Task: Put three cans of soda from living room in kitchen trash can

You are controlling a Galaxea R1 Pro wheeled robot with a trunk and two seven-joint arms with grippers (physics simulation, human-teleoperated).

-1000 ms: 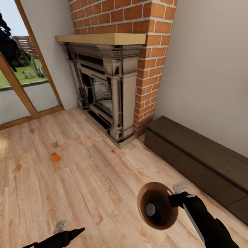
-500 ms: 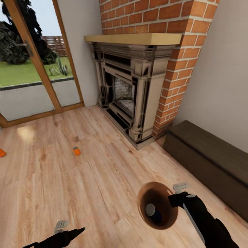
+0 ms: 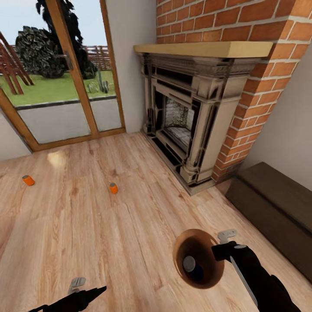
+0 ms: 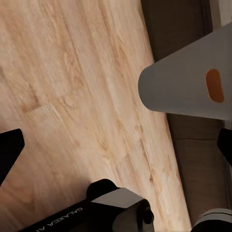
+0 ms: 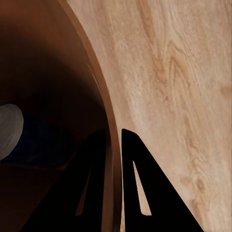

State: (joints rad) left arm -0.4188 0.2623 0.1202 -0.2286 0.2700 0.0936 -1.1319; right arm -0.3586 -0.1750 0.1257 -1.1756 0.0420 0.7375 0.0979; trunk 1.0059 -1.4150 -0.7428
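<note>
Soda cans: the blue can sits inside the trash can, grey top up, its dark body against the brown interior; the right wrist view shows that grey top low in the bin. Two orange cans stand on the light wood floor, the nearer orange can ahead of the robot, the farther orange can off to the left, the two well apart.

The trash can is held off the floor by the right gripper, whose fingers pinch the rim, one inside and one outside the wall. The bin's pale grey outside shows in the left wrist view.

The left gripper is low at the left, nothing between its fingers; it is open wide.

Beyond: ornate fireplace in a brick chimney breast, dark wood cabinet along the right wall, glazed door to a garden.
</note>
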